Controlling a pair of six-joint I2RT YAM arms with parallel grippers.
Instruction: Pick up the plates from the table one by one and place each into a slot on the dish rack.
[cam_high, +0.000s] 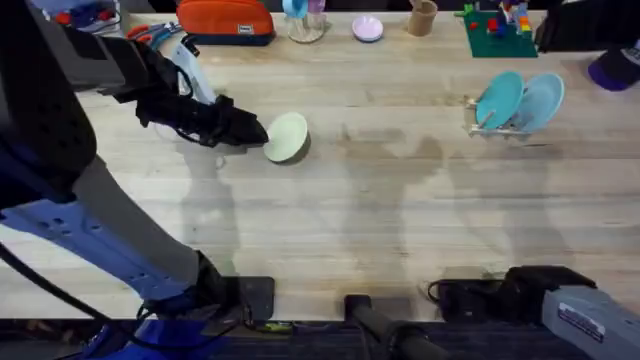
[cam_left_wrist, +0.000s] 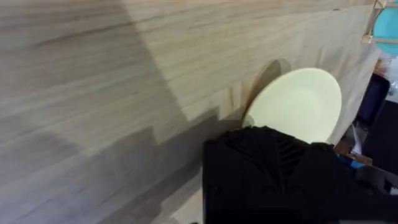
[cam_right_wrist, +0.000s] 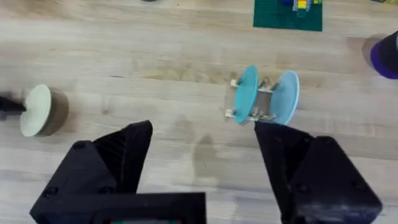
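- The left tool (cam_high: 250, 133) is clamped on the rim of the cream-yellow plate (cam_high: 287, 137), which stands tilted at about ten o'clock on the table (cam_high: 380, 220)
- The dish rack (cam_high: 497, 124) sits at two o'clock, already holding the teal plate (cam_high: 497, 99) and the light blue plate (cam_high: 542, 100)
- Best keep the plate on edge, carry it across clear of the wood, and line it up with a free gap beside the two standing plates
- The right tool (cam_right_wrist: 202, 155) hangs with its fingers spread wide, holding nothing, facing the rack
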